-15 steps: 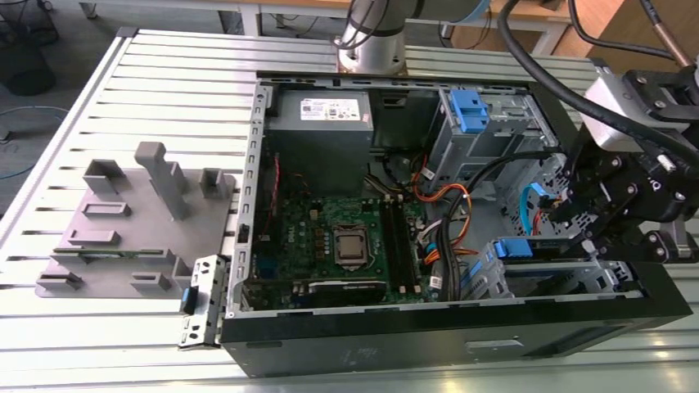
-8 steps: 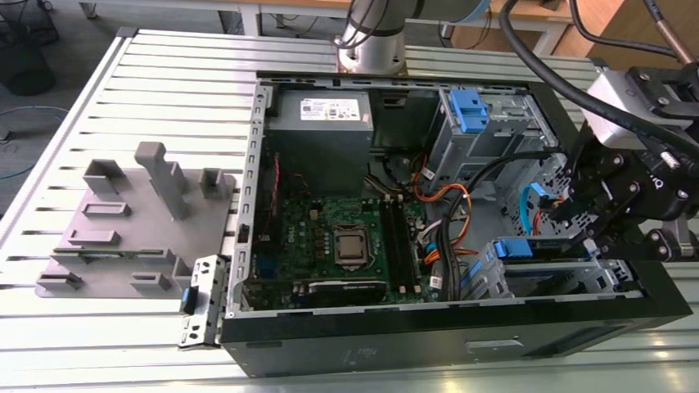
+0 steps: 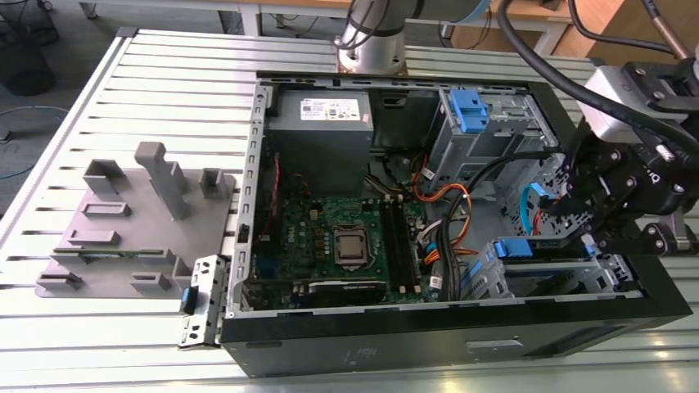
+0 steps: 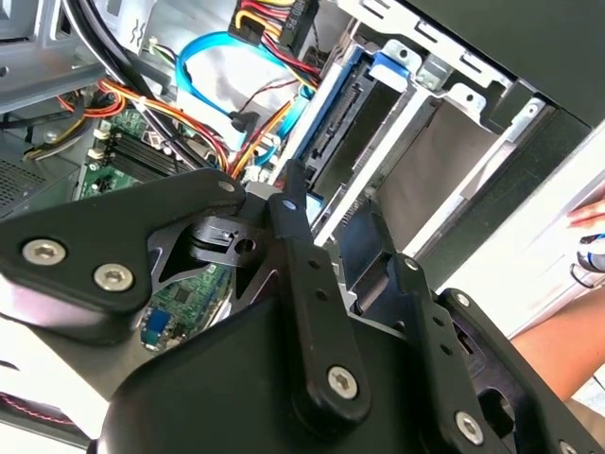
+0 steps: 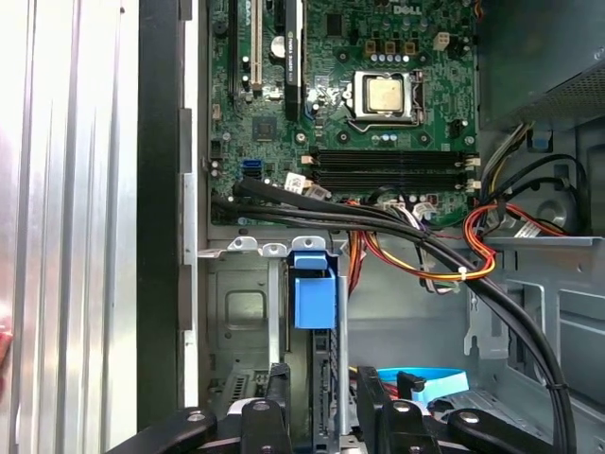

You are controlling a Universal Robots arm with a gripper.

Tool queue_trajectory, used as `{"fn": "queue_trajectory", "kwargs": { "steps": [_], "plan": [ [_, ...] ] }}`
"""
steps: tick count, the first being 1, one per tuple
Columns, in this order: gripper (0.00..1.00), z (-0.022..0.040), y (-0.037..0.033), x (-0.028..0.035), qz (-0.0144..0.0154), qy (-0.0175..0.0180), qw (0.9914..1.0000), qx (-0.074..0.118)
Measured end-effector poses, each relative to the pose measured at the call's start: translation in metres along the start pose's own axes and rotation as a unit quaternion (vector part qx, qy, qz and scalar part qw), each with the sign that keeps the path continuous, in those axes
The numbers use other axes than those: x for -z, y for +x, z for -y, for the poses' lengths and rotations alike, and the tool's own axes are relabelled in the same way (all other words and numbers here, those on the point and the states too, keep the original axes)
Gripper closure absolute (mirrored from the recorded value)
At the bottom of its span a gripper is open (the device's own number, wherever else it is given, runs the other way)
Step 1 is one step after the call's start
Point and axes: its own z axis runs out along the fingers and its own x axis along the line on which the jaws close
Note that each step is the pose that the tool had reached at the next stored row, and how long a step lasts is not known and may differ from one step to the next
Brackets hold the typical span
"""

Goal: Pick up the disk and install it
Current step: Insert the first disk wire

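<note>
I have the pincer [image 5: 323, 383] hanging right over the drive cage [image 3: 543, 277], its fingers [image 5: 278, 390] spread to either side of the disk [image 5: 327, 364]. I see a gap between each finger and the disk, so I read the pincer as released, grasping nothing. The disk stands on edge down inside the cage, and in the second wrist view its blue-framed side [image 4: 333, 121] runs along the cage's rails. I judge it sits that way because the cage accepts it only edgewise, between its walls. A blue latch piece [image 5: 315, 298] caps the cage's end facing the motherboard [image 5: 378, 95]. Room is scarce. The cage's metal walls stand close on both flanks of the disk, a bundle of black and orange cables [image 5: 416, 248] crosses just beyond the cage toward the motherboard, and the black case wall [image 3: 437, 332] runs along the cage's outer side. Free space looks to lie straight up out of the cage, away from the worktop [image 3: 164, 82].
</note>
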Motion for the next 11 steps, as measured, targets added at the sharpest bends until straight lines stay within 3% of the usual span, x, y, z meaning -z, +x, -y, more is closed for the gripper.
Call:
{"fn": "queue_trajectory", "kwargs": {
  "steps": [4, 11],
  "plan": [
    [0.58, 0.0000, -0.0041, -0.0002, 0.0000, 0.0000, 1.00000, 0.000],
    [0.58, 0.0000, -0.0049, 0.0021, 0.0000, 0.0000, 1.00000, 0.000]
  ]
}}
